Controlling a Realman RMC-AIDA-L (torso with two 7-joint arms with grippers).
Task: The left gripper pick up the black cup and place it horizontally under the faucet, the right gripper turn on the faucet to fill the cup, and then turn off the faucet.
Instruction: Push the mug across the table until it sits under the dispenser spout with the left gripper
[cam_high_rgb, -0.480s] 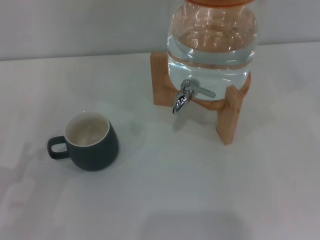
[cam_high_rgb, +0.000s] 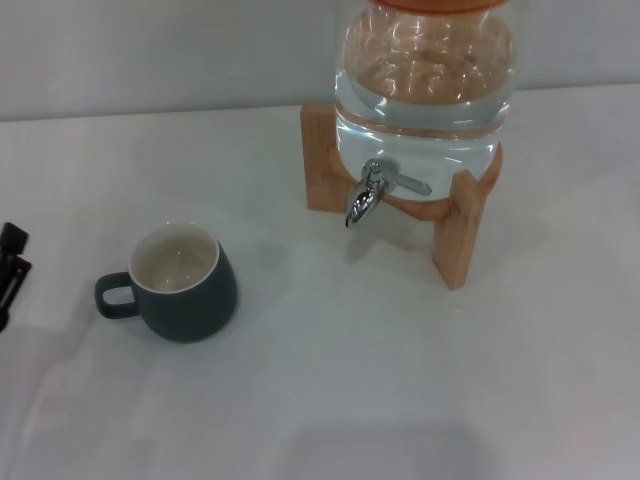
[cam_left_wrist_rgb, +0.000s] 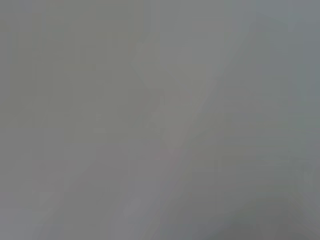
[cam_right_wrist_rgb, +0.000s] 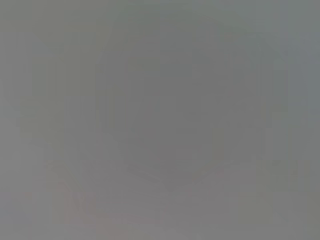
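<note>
The left claw (cam_high_rgb: 10, 272) shows only at the frame's left edge, its state impossible to tell. The pickup is just beginning; next it must reach the black cup (cam_high_rgb: 180, 285), well apart from the faucet (cam_high_rgb: 368, 195).

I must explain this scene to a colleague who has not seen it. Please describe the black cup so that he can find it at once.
Start at the clear water jar on its wooden stand, with the chrome faucet in front. The black cup stands upright on the white table, nearer the camera and to the jar's left, apart from it. It is small, rounded, dark outside, cream inside, with one loop handle.
</note>
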